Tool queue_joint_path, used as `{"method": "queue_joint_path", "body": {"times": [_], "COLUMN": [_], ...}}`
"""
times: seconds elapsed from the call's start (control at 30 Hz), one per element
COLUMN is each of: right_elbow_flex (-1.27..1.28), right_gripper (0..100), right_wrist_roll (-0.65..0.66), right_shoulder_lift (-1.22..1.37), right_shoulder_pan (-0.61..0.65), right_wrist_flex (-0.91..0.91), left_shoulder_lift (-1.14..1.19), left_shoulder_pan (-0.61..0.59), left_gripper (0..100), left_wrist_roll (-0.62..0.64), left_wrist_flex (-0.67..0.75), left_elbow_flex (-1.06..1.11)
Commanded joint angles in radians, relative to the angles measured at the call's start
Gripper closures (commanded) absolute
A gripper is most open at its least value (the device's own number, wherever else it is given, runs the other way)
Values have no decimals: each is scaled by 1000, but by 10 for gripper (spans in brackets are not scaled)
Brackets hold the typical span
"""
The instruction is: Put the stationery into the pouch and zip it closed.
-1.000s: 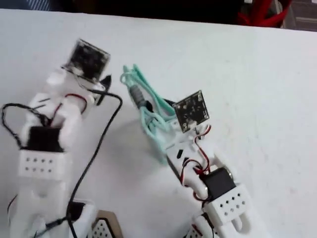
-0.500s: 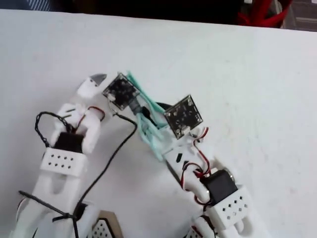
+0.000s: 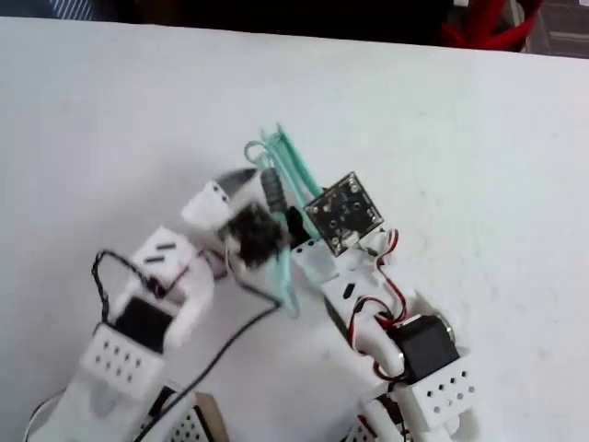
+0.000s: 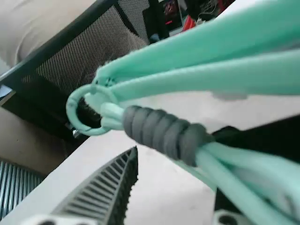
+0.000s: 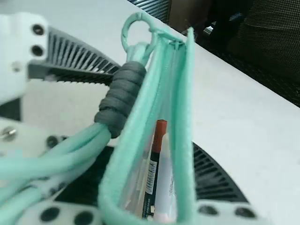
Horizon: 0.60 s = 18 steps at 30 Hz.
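A mint-green pouch (image 3: 282, 157) stands on edge at the middle of the table, mouth gaping (image 5: 180, 93). Inside it lies a pen with a red cap (image 5: 157, 150). My right gripper (image 3: 299, 238) is shut on the pouch's near end, with a ribbed pad (image 5: 215, 173) against its wall. A mint cord with a grey wrap (image 4: 161, 133) runs from a ring (image 4: 84, 110) at the pouch's far corner. My left gripper (image 3: 241, 191) is open right beside that wrap (image 3: 273, 189), and its ribbed finger (image 4: 110, 192) sits just under the cord.
The white table (image 3: 479, 138) has free room to the right and at the far left. A black cable (image 3: 230, 336) trails from the left arm. A brown-edged object (image 3: 198, 410) lies at the front edge. Dark floor and red items (image 3: 483, 23) lie past the far edge.
The left arm has swung from the table's left side over to the pouch and now sits at the corded ring. The right arm and pouch have shifted only slightly.
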State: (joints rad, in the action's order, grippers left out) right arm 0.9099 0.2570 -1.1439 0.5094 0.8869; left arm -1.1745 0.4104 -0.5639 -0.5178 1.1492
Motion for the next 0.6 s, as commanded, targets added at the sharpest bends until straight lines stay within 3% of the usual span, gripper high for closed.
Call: {"method": "queue_joint_path", "body": {"times": [0.0,0.13,0.47,0.57], "right_elbow_flex": [-87,-242,-293,-299], "right_gripper": [872,863,866,948], "right_wrist_roll": [18,14,17,20], "right_shoulder_lift": [4,4,16,15], "right_shoulder_pan": [-45,-50,-48,-51], "right_wrist_flex": [67,174,183,177], "left_shoulder_lift": [-153,-219,-226,-229], "left_shoulder_pan": [68,68,96,128], "left_gripper": [736,736,736,736], "left_wrist_roll": [12,66,176,181], "left_wrist_flex": [-97,-166,-192,-198], "left_elbow_flex": [2,-2,0,2]}}
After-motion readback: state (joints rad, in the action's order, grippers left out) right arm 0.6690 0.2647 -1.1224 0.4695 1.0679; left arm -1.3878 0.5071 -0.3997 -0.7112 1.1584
